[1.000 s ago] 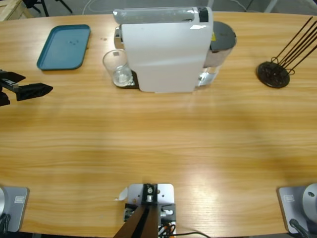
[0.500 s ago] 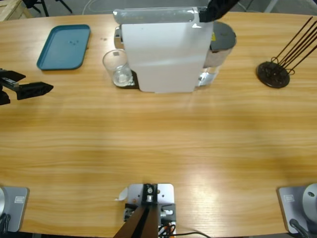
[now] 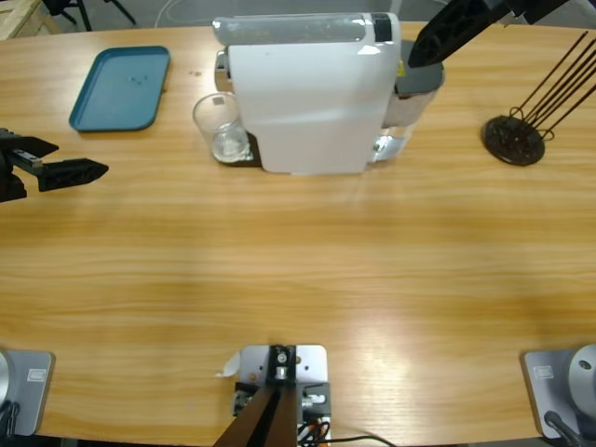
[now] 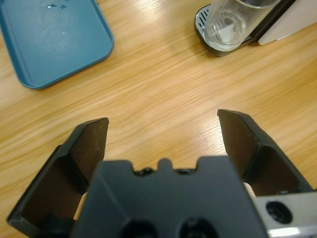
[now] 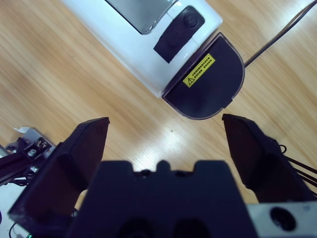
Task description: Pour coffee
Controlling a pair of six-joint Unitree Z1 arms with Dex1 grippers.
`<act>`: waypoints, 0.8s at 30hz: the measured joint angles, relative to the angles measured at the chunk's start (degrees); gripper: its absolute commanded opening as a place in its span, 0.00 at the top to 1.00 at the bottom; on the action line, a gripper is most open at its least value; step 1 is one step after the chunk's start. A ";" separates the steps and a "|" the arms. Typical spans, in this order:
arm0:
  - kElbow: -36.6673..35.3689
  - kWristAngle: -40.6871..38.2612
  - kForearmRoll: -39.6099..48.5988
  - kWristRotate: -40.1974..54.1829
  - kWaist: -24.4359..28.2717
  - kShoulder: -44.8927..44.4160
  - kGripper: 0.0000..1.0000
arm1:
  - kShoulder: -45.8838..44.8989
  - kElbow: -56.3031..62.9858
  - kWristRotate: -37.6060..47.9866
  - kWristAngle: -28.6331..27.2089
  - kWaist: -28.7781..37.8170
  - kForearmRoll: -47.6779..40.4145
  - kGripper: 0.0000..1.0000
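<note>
Now both sets of fingers spread, left fingers [image 4: 163, 134] well short of the empty glass [image 4: 233, 25].

Ahead of the left gripper [image 4: 163, 124], across bare desk [image 3: 298, 270], the glass [image 4: 230, 22] stands on the coffee machine's [image 3: 312, 93] drip tray, with the tray [image 4: 49, 39] off to its left. The right gripper [image 5: 166, 129] hangs above the machine's rear tank lid [image 5: 205, 84]; a wire rack [image 3: 517, 135] stands on the desk well apart from that gripper.
</note>
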 measured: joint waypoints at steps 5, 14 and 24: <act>0.00 -0.10 -0.01 0.03 0.00 0.02 0.04 | -0.01 0.03 0.00 0.00 0.00 0.03 0.00; 0.00 -0.10 -0.02 0.04 0.00 0.03 0.04 | -1.94 1.21 0.00 0.00 0.00 0.06 0.00; 0.01 -0.10 -0.10 0.22 0.00 0.03 0.03 | -2.30 1.21 0.00 0.00 0.00 0.52 0.00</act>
